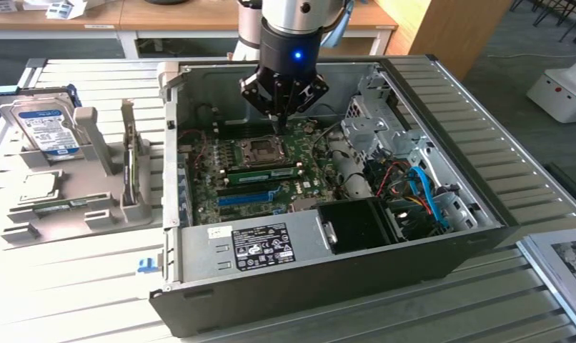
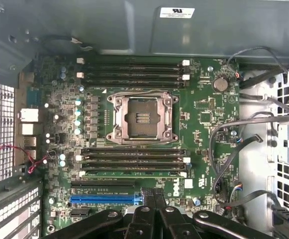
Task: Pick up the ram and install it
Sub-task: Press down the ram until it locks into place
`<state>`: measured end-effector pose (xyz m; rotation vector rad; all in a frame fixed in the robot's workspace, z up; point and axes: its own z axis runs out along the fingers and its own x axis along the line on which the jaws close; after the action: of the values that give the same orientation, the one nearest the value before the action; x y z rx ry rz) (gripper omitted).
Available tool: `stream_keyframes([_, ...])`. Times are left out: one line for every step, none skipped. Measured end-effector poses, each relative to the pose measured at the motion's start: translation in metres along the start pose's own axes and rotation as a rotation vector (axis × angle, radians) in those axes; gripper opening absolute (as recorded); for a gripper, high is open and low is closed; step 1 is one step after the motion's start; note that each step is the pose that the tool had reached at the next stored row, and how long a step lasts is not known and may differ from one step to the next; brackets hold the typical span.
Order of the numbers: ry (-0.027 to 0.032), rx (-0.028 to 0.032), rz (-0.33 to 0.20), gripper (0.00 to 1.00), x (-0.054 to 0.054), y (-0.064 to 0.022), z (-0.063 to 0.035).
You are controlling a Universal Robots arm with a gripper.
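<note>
My gripper [image 1: 280,123] hangs inside the open computer case [image 1: 479,214], just above the motherboard [image 1: 207,204] behind the empty processor socket [image 1: 264,148]. Its fingers [image 2: 143,219] are shut together with nothing between them. A long green ram stick [image 1: 262,173] sits in a memory slot in front of the socket. From the wrist it appears as a pale-edged strip [image 2: 134,174] just ahead of the fingertips. Another green ram stick [image 1: 128,170] stands on edge in the grey holder [image 1: 97,214] on the exterior view's left, well away from the gripper.
The holder also carries a hard drive [image 1: 45,128] and a square silver processor chip [image 1: 38,187]. A blue slot strip [image 2: 104,199] lies near the fingers. Cables [image 1: 416,189] and a metal drive cage [image 1: 374,121] crowd the case's right; the power supply [image 1: 259,246] fills its front.
</note>
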<state>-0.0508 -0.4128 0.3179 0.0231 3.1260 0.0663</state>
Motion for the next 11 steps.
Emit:
stream_keyframes([-0.0004,0.0001,0.008,0.10,0.0000,0.0000,0.0000])
stream_keyframes([-0.0005,0.0002,0.013,0.10,0.0000,0.0000,0.0000])
stream_keyframes([-0.0006,0.0002,0.015,0.10,0.0000,0.0000,0.0000])
stream_keyframes([-0.0006,0.0002,0.015,0.10,0.0000,0.0000,0.0001])
stream_keyframes([-0.0006,0.0003,0.015,0.10,0.0000,0.0000,0.0000])
stream_keyframes([-0.0006,0.0002,0.015,0.10,0.0000,0.0000,0.0000])
stream_keyframes([-0.0007,0.0002,0.015,0.10,0.0000,0.0000,0.0001])
stream_keyframes([-0.0006,0.0003,0.015,0.10,0.0000,0.0000,0.0000])
stream_keyframes([-0.0007,0.0002,0.016,0.10,0.0005,0.0000,0.0001])
stream_keyframes([-0.0008,0.0000,0.016,0.10,0.0022,0.0000,0.0001])
stream_keyframes([-0.0008,0.0000,0.016,0.10,0.0043,0.0000,0.0001])
